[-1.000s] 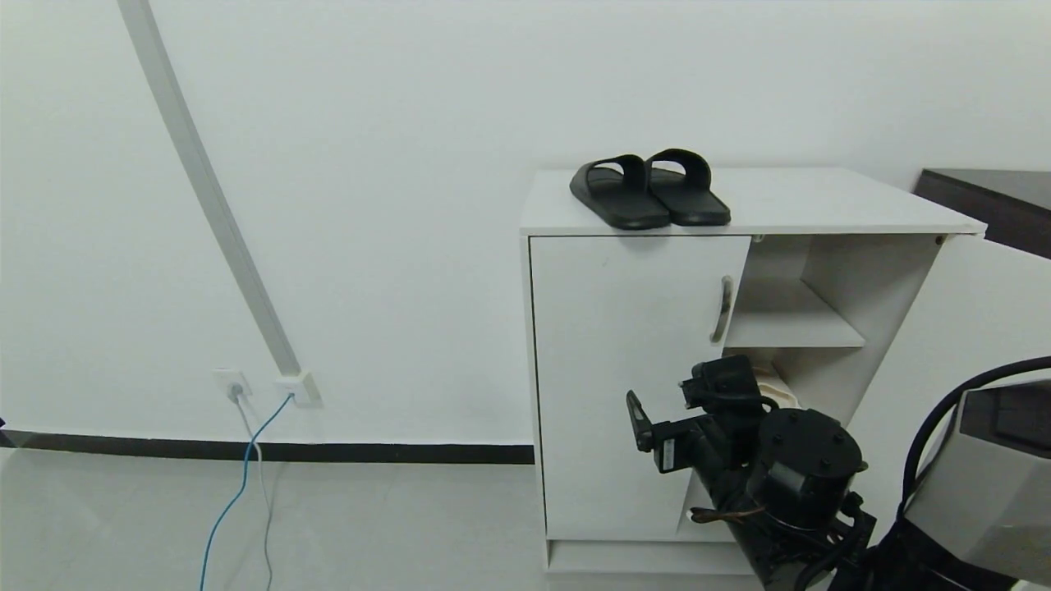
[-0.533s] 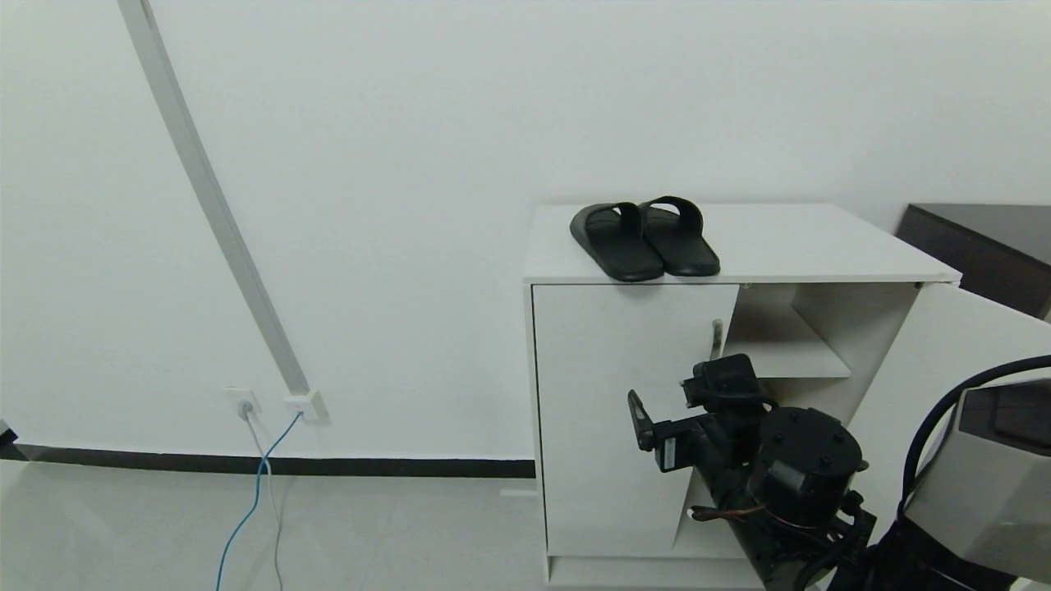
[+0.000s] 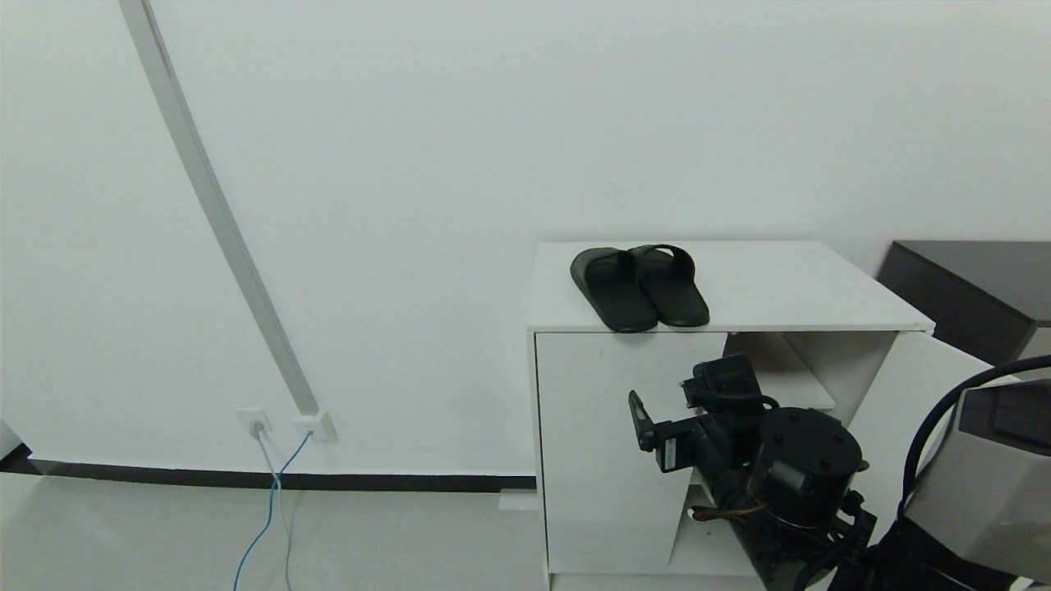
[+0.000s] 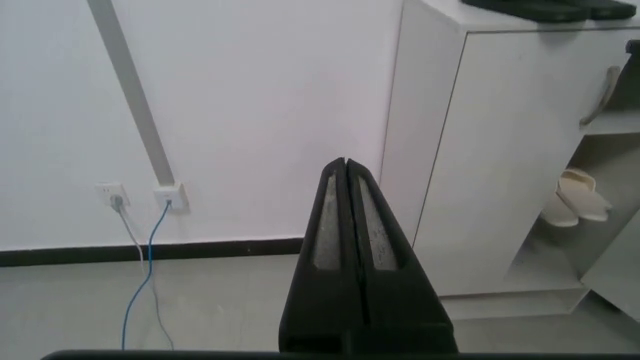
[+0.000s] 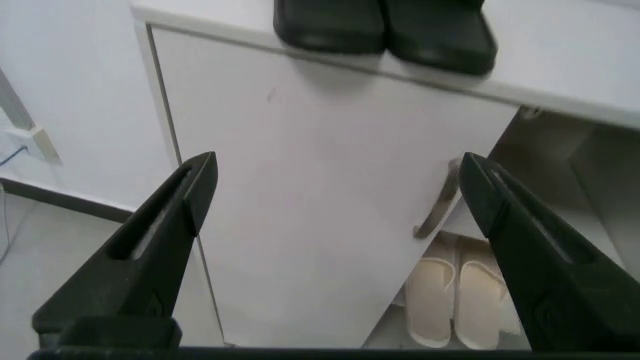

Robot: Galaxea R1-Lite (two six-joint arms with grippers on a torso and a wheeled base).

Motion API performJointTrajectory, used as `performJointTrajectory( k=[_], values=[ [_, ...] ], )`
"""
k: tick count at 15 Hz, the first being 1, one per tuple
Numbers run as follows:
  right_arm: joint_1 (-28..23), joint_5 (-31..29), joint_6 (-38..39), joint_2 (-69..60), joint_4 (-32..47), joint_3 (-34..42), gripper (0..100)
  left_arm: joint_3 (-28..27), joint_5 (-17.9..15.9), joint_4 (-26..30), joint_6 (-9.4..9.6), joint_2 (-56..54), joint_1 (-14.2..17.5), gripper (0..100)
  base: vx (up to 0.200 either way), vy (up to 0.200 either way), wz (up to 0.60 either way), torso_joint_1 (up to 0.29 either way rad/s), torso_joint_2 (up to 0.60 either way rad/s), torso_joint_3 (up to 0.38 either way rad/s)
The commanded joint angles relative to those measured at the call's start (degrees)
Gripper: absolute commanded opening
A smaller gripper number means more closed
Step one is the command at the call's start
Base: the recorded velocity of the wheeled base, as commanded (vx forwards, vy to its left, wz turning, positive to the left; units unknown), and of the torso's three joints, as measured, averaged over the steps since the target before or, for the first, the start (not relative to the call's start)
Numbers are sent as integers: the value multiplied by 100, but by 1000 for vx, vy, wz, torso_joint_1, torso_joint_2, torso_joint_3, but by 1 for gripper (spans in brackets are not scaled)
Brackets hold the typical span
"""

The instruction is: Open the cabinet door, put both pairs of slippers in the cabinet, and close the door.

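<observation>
The right gripper (image 5: 338,165), spread wide and empty, faces the shut cabinet door (image 5: 300,200), black slippers (image 5: 385,25) on top of the cabinet (image 3: 780,283) above it, white slippers (image 5: 458,300) inside below; the left gripper (image 4: 346,175) is clenched empty.

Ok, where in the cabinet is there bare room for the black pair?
The upper shelf is bare. Below, the white slippers take the back, with bare board in front. The cabinet top is free on the robot's right of the black slippers.
</observation>
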Motion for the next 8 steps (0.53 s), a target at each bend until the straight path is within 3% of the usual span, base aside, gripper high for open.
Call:
performJointTrajectory(
  k=[1, 6, 8],
  values=[
    [1, 21, 8, 8, -8, 13, 100, -1, 0, 0, -1, 9, 1, 0, 0, 0, 0, 242, -559, -325],
    [-34, 48, -80, 78, -8, -22, 100, 7, 9, 0, -27, 0, 1, 0, 0, 0, 0, 257, -579, -329],
    [-25, 39, -186, -80, 18, -127, 100, 7, 9, 0, -27, 9, 1, 0, 0, 0, 0, 168, -386, -198]
  ],
)
